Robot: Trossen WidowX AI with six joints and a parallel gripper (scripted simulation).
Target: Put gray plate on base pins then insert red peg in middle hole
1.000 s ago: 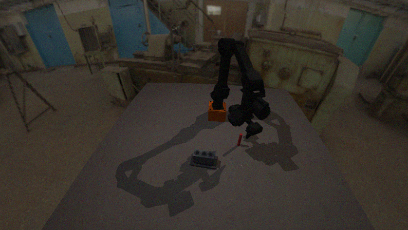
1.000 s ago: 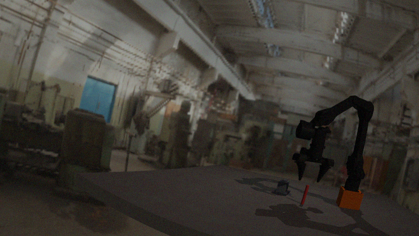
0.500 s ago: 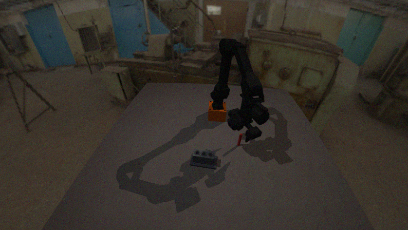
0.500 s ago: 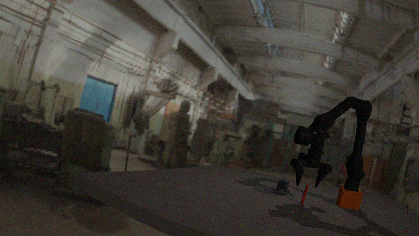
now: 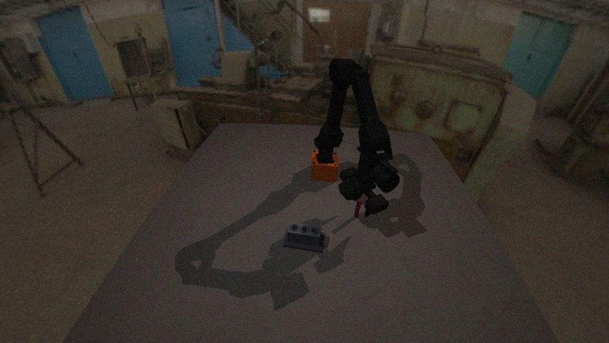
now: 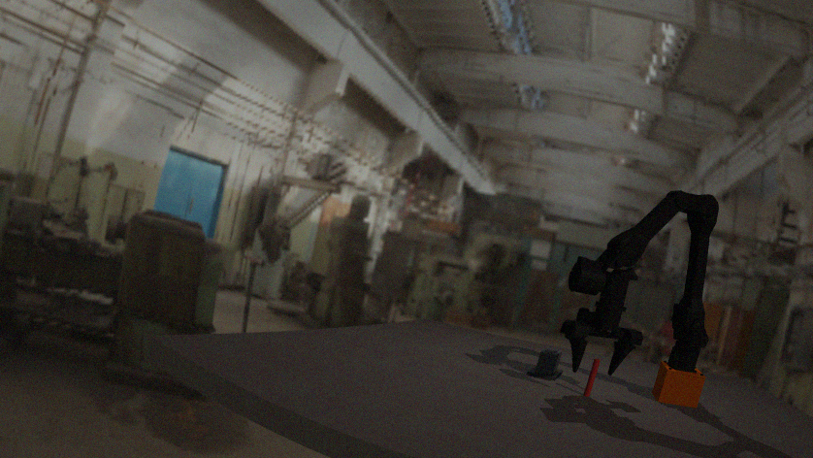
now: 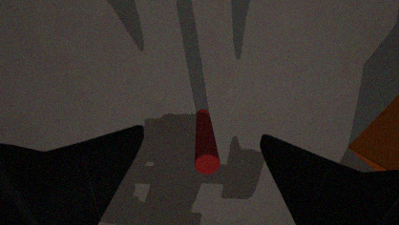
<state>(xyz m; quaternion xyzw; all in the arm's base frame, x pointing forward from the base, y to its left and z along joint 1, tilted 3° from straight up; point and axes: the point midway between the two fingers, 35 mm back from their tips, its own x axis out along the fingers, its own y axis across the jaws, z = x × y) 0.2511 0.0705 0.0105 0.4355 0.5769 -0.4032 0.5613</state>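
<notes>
The red peg (image 5: 357, 208) (image 6: 592, 378) (image 7: 205, 138) stands upright on the table. The gray plate (image 5: 299, 232) shows its three round openings in the top view, sitting on the darker base (image 5: 303, 247) (image 6: 544, 374). It looks level there, but I cannot make out the pins or a seam between plate and base. My gripper (image 6: 593, 373) (image 7: 202, 135) is open and empty, pointing down low over the table. Its fingertips are on either side of the peg's upper part, with a gap on each side. In the top view one finger is hard to make out.
The arm's orange mount (image 5: 324, 171) (image 6: 678, 386) (image 7: 379, 143) stands behind the peg in the top view. The base with the plate is in front and to the left of the peg there. Dark arm shadows fall across the gray table (image 5: 405, 293).
</notes>
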